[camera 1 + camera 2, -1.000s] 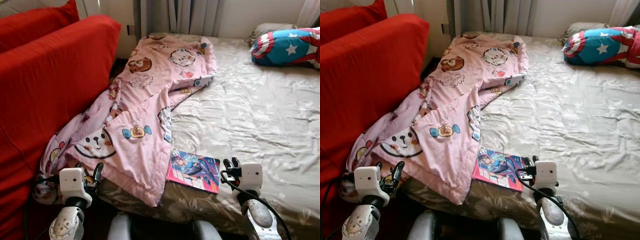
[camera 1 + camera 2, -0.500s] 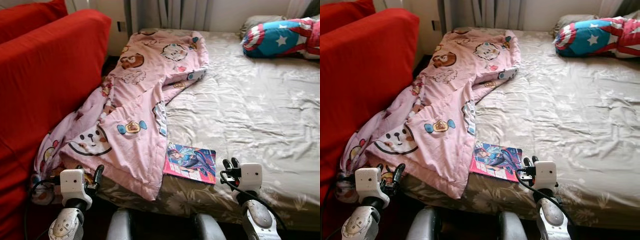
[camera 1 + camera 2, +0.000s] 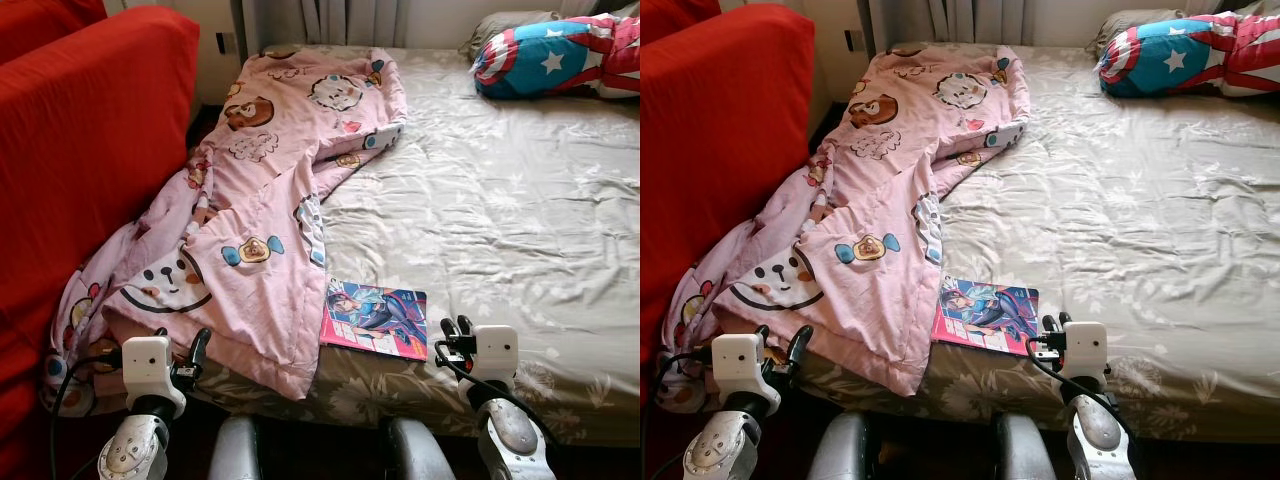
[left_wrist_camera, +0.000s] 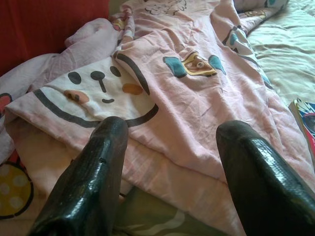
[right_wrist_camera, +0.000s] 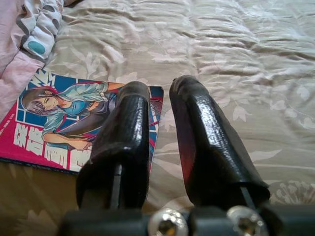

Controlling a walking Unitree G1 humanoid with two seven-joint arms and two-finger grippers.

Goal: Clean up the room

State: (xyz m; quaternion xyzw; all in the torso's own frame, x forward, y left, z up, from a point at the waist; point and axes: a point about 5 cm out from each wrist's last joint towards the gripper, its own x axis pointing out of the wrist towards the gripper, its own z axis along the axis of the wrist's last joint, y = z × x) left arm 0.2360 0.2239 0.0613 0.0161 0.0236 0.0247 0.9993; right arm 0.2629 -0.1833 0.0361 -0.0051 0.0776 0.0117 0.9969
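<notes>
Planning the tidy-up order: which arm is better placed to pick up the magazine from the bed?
Right. The right gripper hovers beside the magazine at the bed's near edge, fingers nearly together. The left gripper is over by the pink blanket.

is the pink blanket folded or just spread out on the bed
Spread out, not folded: the pink blanket lies rumpled along the bed's left side, one end spilling off the edge by the red sofa.
</notes>
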